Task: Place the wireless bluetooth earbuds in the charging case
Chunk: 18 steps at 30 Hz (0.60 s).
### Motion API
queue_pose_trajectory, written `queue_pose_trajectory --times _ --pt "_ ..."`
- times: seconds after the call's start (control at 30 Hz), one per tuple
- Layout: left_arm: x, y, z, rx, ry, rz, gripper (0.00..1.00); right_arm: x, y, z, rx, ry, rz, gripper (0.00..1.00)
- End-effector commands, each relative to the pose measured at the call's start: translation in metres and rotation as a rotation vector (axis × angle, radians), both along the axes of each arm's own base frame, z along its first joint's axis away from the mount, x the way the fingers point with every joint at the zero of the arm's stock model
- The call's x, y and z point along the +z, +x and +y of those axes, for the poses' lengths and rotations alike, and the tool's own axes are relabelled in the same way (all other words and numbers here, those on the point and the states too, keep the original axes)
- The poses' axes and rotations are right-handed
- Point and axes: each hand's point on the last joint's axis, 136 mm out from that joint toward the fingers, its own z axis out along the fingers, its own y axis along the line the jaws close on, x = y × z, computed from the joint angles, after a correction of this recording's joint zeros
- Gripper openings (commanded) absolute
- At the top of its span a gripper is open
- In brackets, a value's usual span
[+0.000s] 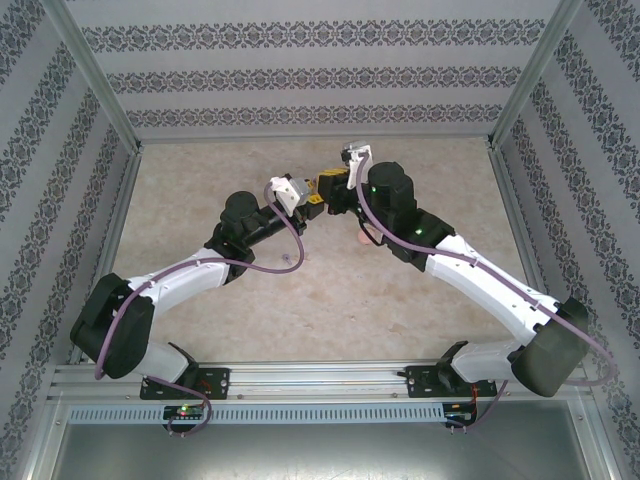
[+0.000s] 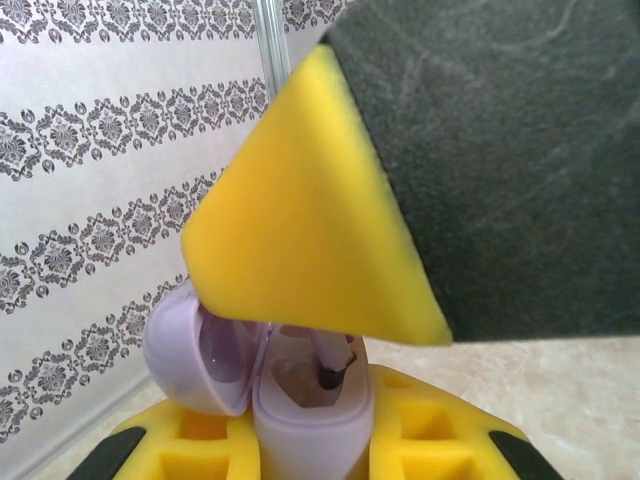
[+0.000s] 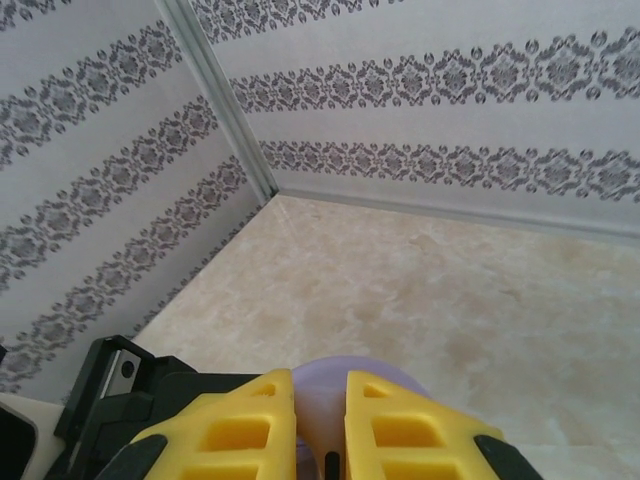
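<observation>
Beige table [image 2: 560,400]; case [image 2: 315,430] between left fingers [image 2: 430,440]

One open lilac charging case [image 2: 315,430], one visible earbud [image 2: 332,358]

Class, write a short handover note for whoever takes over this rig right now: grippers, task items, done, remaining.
Left gripper: shut on the open purple charging case, lid swung aside.
Right gripper: shut on an earbud, its stem tip dipping into the case's well.
Done: case open, earbud at its well.
Left: seat this earbud and release it.
</observation>
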Motion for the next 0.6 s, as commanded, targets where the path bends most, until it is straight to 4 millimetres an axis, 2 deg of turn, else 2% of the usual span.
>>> queue_pose_trajectory --times 0.0,0.2,0.57 --pt "0.072 -0.056 -0.021 -0.207 -0.077 -0.224 0.0 -0.016 0.0 0.013 0.057 0.039 0.086 0.14" --pt "0.075 -0.059 -0.021 -0.211 -0.076 -0.232 0.0 -0.015 -0.002 0.015 0.076 0.027 0.087 0.14" --pt "0.083 -0.063 -0.019 -0.215 -0.081 -0.253 0.0 -0.037 -0.004 0.014 0.059 -0.125 0.054 0.13"
